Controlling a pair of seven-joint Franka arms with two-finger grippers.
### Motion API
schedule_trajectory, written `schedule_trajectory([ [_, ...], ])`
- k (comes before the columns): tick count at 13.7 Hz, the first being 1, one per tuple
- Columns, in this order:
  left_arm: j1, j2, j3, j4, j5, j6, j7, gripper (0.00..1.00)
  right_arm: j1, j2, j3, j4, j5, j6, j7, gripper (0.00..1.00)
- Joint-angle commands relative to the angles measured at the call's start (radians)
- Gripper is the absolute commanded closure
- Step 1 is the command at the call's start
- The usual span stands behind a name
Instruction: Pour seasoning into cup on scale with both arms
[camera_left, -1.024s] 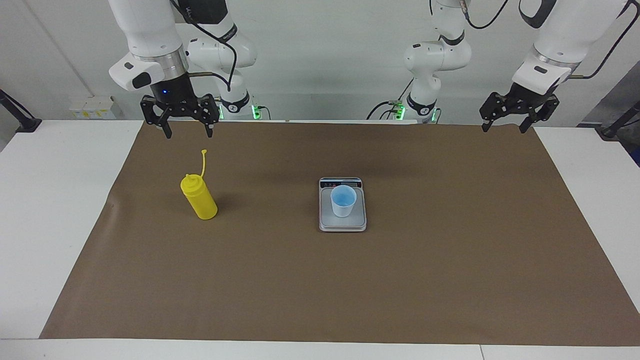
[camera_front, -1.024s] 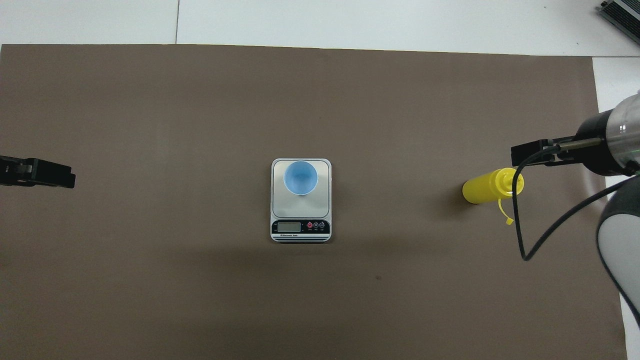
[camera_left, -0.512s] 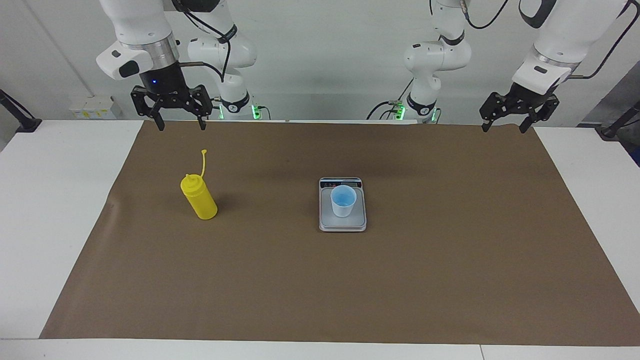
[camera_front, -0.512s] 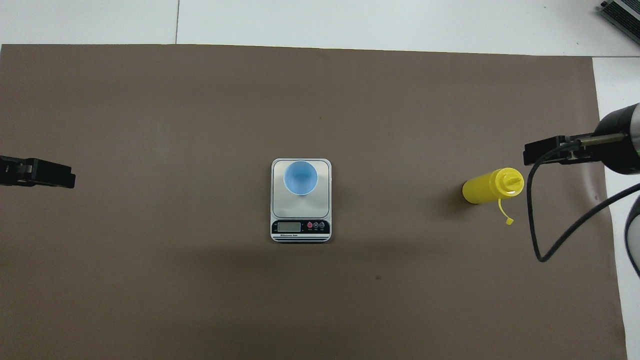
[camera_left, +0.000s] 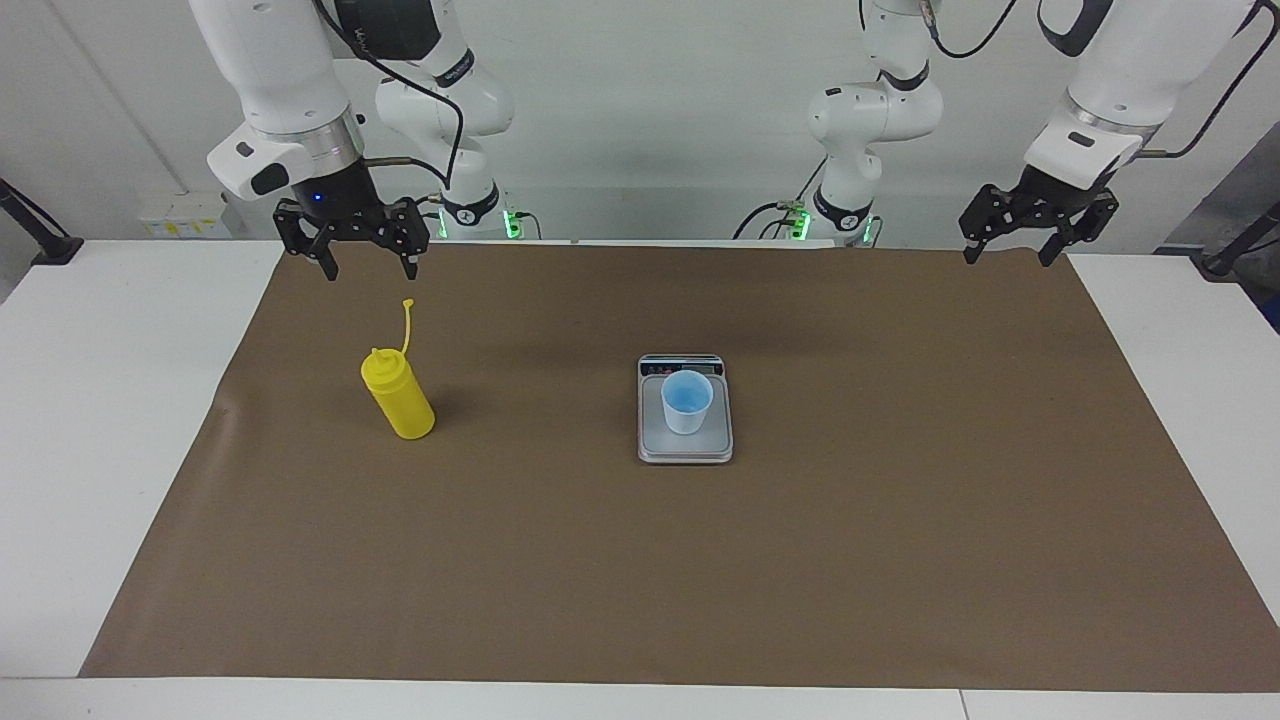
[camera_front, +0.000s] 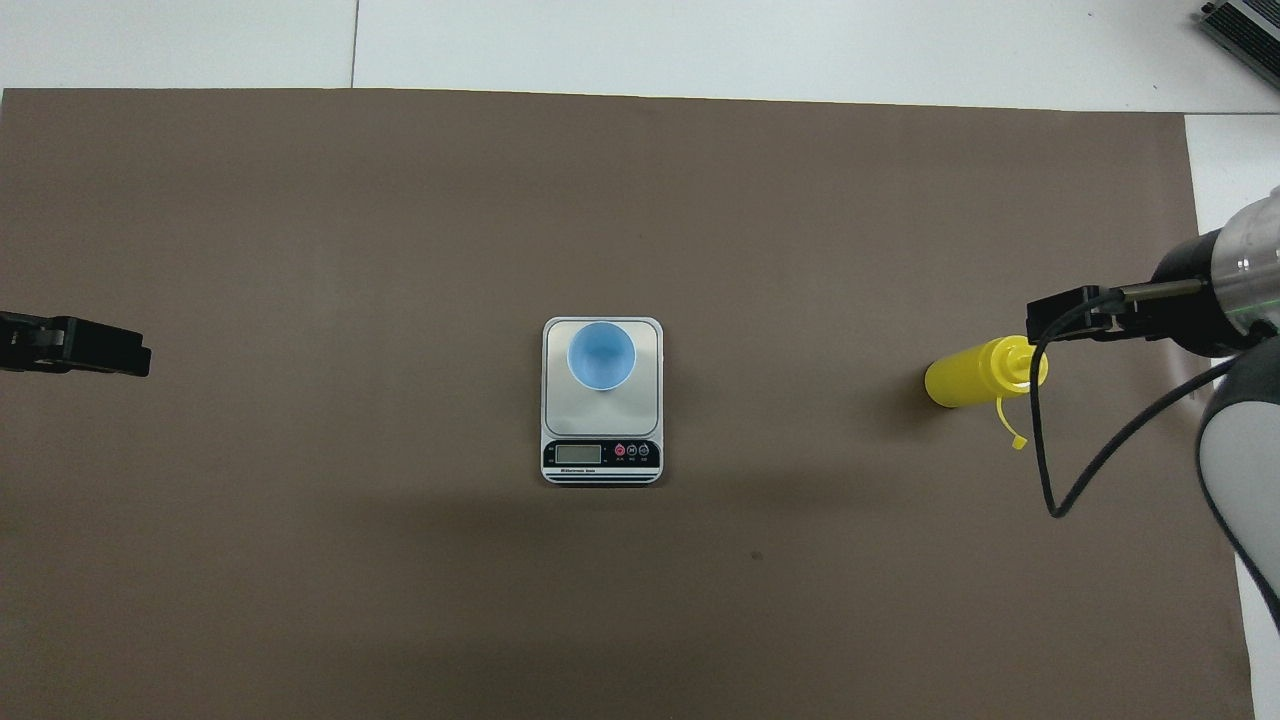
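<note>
both grippers, right gripper (camera_left: 368, 262) and left gripper (camera_left: 1010, 247), hang raised, fingers spread.

You can't read the scale's (camera_front: 601, 400) display. In the overhead view the left gripper (camera_front: 75, 345) is cut off by the edge, and the right arm's cable (camera_front: 1040, 440) crosses the seasoning (camera_front: 975, 373) bottle's nozzle end.

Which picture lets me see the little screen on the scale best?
The overhead view. There the scale shows its dark display strip face-on, at the end nearer to the robots, with the screen and buttons plain to see. In the facing view the strip is only a thin dark band, partly hidden by the cup standing on the scale.
</note>
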Motion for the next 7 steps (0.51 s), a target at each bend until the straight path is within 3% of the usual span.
schedule_trajectory([
  [1,0.012,-0.020,-0.005,-0.016,-0.007,-0.008,0.011,0.00,-0.009,-0.047,0.004,-0.071,0.021,0.027,0.024,0.00],
  [7,0.012,-0.020,-0.005,-0.016,-0.007,-0.008,0.011,0.00,-0.009,-0.050,0.004,-0.077,0.020,0.027,0.024,0.00],
])
